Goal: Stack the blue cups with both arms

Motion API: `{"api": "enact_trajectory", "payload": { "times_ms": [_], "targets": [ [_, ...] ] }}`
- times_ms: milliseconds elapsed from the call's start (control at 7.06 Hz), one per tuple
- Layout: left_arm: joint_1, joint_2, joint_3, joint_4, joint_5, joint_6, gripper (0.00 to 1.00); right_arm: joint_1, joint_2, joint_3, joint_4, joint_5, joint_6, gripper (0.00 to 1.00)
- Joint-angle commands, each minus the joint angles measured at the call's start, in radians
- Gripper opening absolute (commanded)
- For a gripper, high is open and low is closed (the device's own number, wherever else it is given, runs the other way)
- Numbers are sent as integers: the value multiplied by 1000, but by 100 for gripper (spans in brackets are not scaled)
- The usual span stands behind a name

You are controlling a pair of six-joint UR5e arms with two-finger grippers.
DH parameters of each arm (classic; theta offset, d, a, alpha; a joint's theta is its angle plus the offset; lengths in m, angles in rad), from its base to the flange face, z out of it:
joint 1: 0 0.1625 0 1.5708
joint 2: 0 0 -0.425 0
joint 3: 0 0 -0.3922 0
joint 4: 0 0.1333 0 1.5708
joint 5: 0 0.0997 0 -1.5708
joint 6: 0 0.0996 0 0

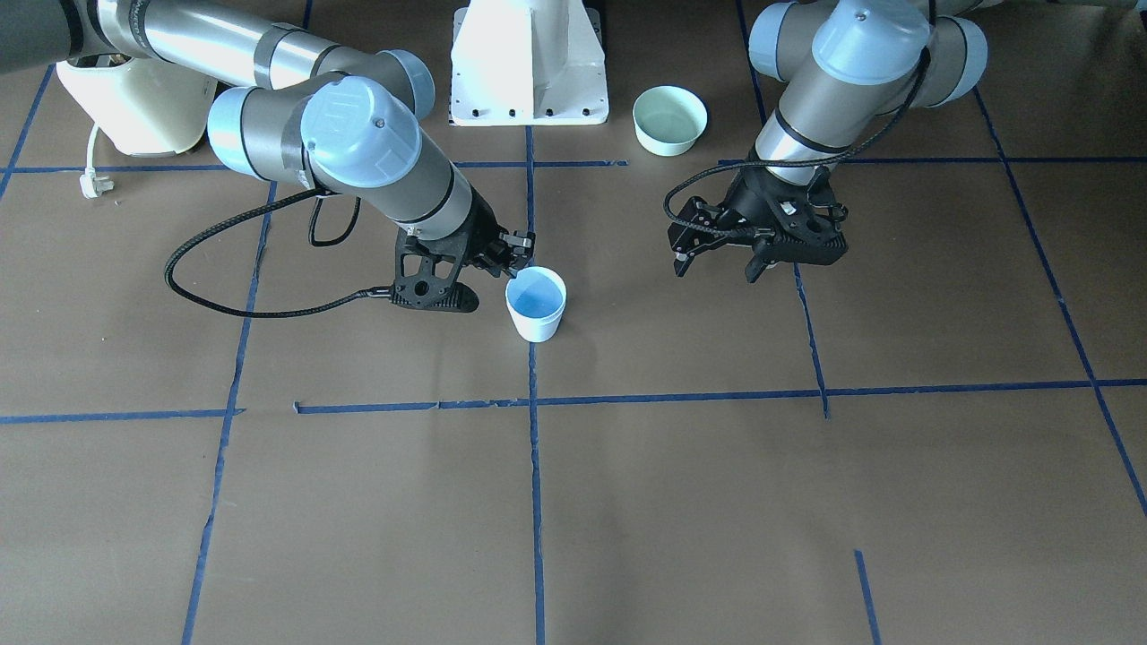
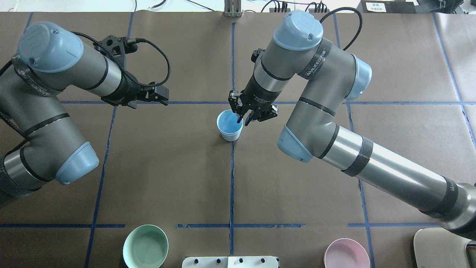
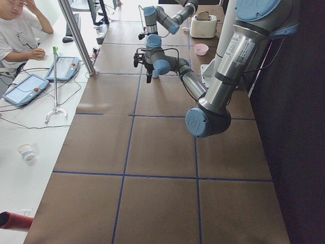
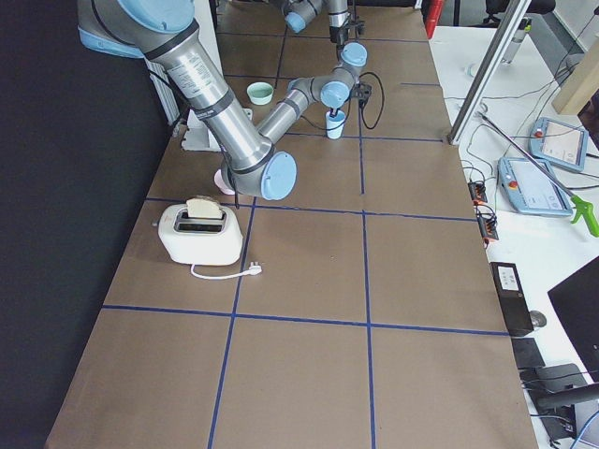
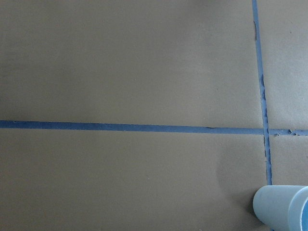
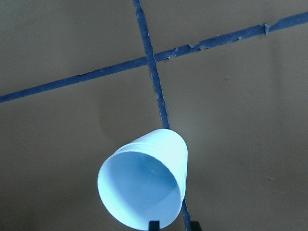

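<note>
One pale blue cup [image 1: 536, 305] stands upright on the brown table near the centre line; it also shows in the overhead view [image 2: 230, 125]. I see no second cup apart from it, and cannot tell whether one is nested inside. My right gripper [image 1: 513, 260] points down at the cup's rim. In the right wrist view its fingertips [image 6: 154, 225] straddle the cup [image 6: 144, 185] wall with a small gap, so it is open. My left gripper [image 1: 717, 269] hovers open and empty above bare table, well to one side of the cup. The left wrist view catches the cup [image 5: 281, 207] at its bottom right corner.
A mint-green bowl [image 1: 669, 119] stands near the white pedestal base [image 1: 529, 63]. A pink bowl [image 2: 346, 254] sits on the base's other side. A cream toaster [image 1: 134, 103] with a loose plug [image 1: 92, 184] is behind my right arm. An operator [image 3: 18, 30] sits beside the table.
</note>
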Motion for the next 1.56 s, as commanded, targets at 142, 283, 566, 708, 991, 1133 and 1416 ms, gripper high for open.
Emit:
{"api": "enact_trajectory", "payload": {
  "times_ms": [142,283,566,708,991,1133,1416],
  "targets": [
    [-52,36,-2,11,-17,151,100,112,-152,145,-4,-1,-31,99],
    [-157,118,-2,9,-111,296,100,191,-246,187,-4,1,-159,99],
    [-392,250,38,16,-242,681,100,345,-439,223,-1,34,-455,99],
    [-487,269,90,62,-253,863,100,449,-523,218,-4,92,-631,99],
    [-668,269,194,229,-255,1256,100,606,-685,212,-16,105,-949,99],
    [-744,271,278,260,-293,1322,100,663,-758,209,-15,104,-1066,99],
    [-771,263,333,331,-394,1326,100,709,-796,206,-48,94,-1170,99]
  ]
}}
